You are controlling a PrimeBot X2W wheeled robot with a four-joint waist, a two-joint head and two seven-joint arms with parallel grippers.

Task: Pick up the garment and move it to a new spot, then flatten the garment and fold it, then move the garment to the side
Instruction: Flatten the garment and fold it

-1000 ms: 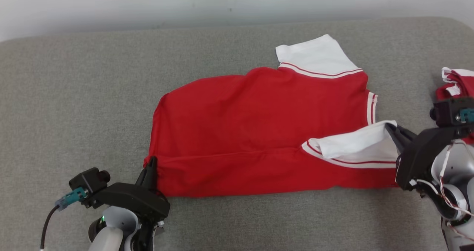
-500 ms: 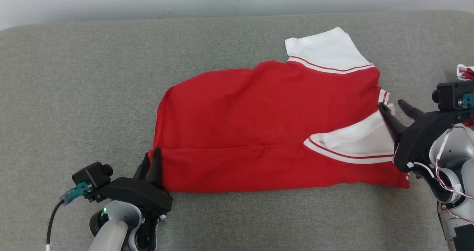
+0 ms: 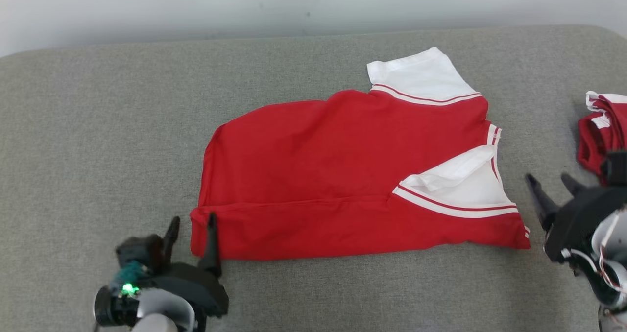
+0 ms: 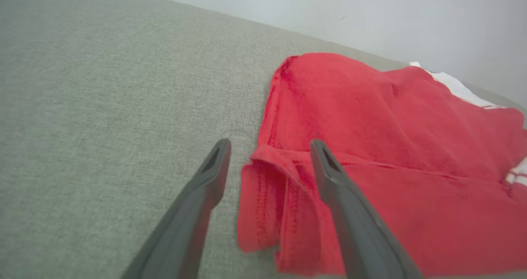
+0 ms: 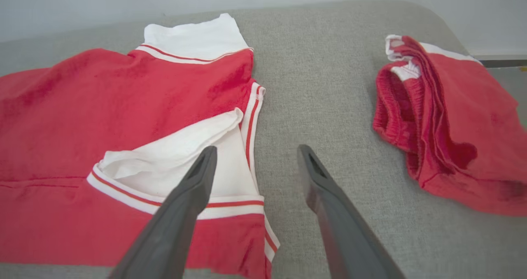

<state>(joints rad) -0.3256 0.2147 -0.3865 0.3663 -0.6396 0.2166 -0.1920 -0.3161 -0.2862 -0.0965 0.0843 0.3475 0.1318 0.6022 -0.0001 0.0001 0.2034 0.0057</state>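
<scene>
grey woven cushion, red jersey — folded, smooth

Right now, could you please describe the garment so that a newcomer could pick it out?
On the grey cushioned surface, look to the middle: the garment lies spread out, red with white striped-edged panels. Unlike the crumpled red bundle at the right edge, it is large and laid flat.

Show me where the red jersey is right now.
In the head view the jersey lies near the middle of the grey cushion, the left hand at its near-left corner and the right hand just off its right edge.
</scene>
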